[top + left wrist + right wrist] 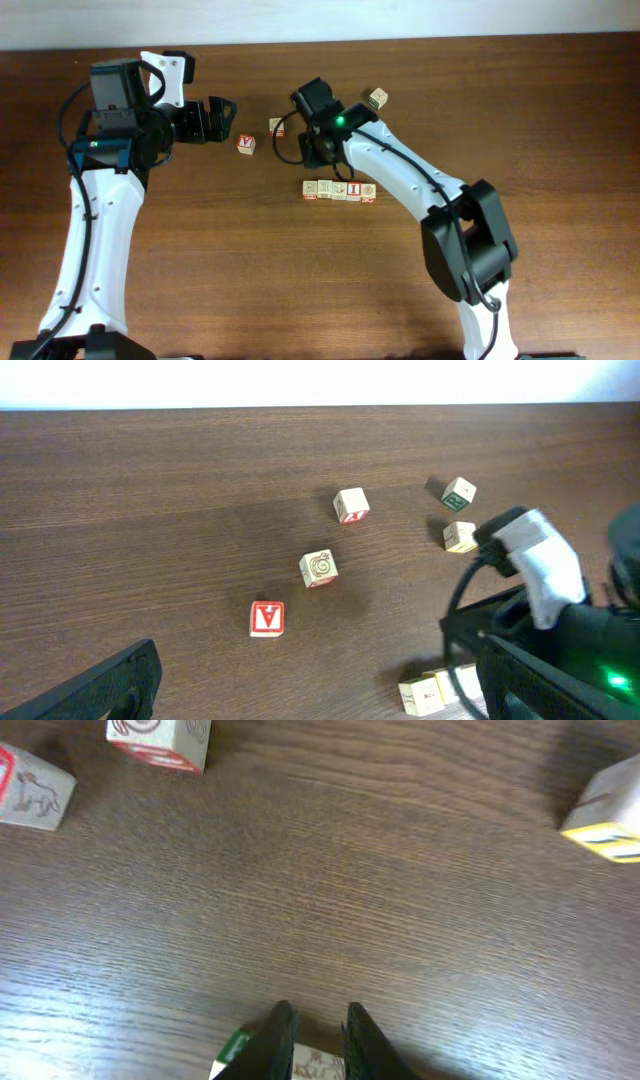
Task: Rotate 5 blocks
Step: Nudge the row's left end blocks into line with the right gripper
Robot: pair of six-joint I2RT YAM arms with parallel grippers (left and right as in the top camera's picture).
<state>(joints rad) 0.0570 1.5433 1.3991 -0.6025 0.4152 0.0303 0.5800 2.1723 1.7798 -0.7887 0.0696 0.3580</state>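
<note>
Several light-wood blocks (339,189) stand in a row mid-table, one with a red-framed "I" (354,190); the row's left end (430,692) shows in the left wrist view. My right gripper (318,1010) is nearly shut and empty, its fingers above a pale block (316,1067) with a brown print. From overhead those fingers are hidden under the right arm's wrist (322,118), behind the row. My left gripper (226,120) hangs open and empty at the far left, with both dark fingers (115,680) in its own view.
A red letter cube (246,145) lies between the grippers. Loose cubes sit nearby: a spiral one (318,568), a red-faced one (350,505), a green one (459,492) and a pale one (460,537) against the right arm. A black cable (285,150) loops beside the right wrist.
</note>
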